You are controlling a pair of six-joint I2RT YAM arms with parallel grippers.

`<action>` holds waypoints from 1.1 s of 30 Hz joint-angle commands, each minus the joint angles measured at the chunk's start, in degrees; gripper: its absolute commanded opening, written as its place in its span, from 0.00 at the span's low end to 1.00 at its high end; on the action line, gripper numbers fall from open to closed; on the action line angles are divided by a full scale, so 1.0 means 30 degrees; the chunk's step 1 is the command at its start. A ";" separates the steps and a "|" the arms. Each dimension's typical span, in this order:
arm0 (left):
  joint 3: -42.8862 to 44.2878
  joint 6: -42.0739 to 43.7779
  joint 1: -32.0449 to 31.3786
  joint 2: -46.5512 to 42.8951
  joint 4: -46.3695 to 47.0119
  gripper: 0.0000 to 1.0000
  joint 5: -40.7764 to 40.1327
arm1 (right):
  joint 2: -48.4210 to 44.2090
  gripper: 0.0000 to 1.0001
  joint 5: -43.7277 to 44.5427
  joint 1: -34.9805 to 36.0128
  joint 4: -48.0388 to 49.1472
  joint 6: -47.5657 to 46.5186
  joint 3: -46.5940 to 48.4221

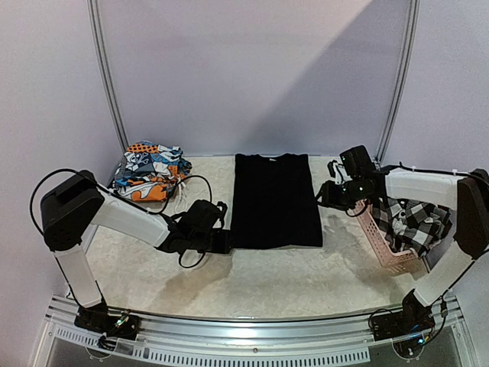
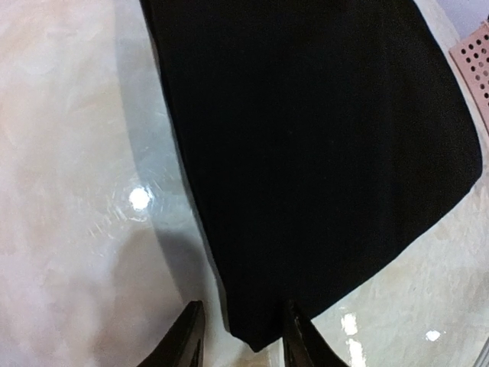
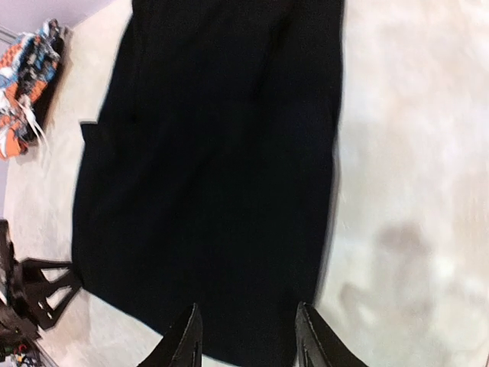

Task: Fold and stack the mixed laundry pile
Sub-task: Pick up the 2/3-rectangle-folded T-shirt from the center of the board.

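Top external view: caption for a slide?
Flat black garment, left gripper at its near-left corner, right gripper at its right edge; printed pieces far left, checked garment in pink basket.

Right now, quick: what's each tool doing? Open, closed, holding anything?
Left tool: open, straddling a corner of the black garment, not clamped.
Right tool: open, hovering over the black garment's edge, not clamped.

Looked like a robotics lab rig, not anybody's home. A left arm [image 1: 130,218] and a right arm [image 1: 424,187] were bolted along an aluminium rail [image 1: 252,340] at the front of a pale table [image 1: 260,283], with loose cables [image 1: 197,178] looping off them. Behind it all was just a plain lilac backdrop [image 1: 252,69] framed by bare metal poles [image 1: 107,76].
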 commanded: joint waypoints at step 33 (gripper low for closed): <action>0.0204 -0.1302 -0.0099 0.1068 -0.0329 0.00 0.0324 | 0.0261 0.33 -0.2679 0.1085 0.7115 0.3904 -0.9158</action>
